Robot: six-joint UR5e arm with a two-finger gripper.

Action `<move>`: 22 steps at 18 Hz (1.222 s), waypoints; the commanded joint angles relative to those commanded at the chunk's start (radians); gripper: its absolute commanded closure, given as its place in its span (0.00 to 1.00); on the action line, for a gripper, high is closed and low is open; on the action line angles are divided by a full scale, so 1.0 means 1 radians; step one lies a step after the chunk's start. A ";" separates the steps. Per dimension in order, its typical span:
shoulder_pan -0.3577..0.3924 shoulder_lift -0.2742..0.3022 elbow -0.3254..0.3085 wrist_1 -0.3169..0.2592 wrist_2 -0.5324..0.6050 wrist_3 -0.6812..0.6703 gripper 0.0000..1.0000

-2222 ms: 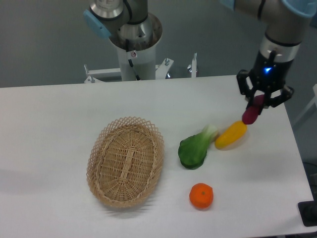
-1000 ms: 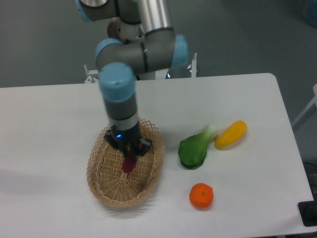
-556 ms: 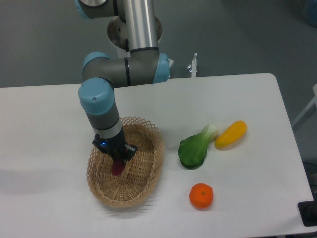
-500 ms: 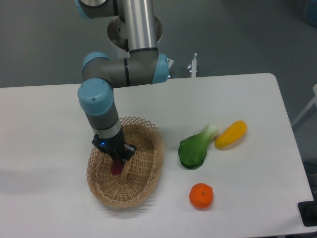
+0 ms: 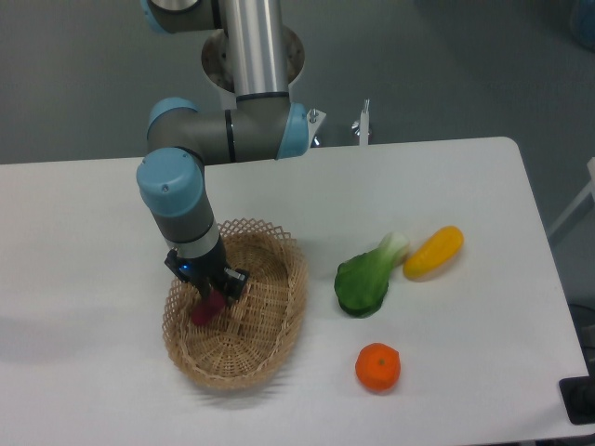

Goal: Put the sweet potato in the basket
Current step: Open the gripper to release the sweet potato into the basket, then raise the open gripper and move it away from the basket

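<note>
The light tan woven wicker basket (image 5: 270, 321) sits on the white table at the left of centre. My gripper (image 5: 208, 295) is inside the basket over its left part, pointing down. It is shut on the magenta-red sweet potato (image 5: 205, 309), whose lower end hangs from the fingers just above the basket floor. I cannot tell whether the sweet potato touches the weave.
A green leafy vegetable (image 5: 367, 276), a yellow oblong vegetable (image 5: 433, 252) and a round orange (image 5: 377, 367) lie on the table right of the basket. The arm's base column (image 5: 253, 46) stands behind the table's far edge.
The arm carried the sweet potato from the table's right side to the basket. In the last second the gripper shifted left inside the basket, still holding it.
</note>
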 joint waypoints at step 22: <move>0.455 0.112 0.292 -0.373 -0.049 0.699 0.00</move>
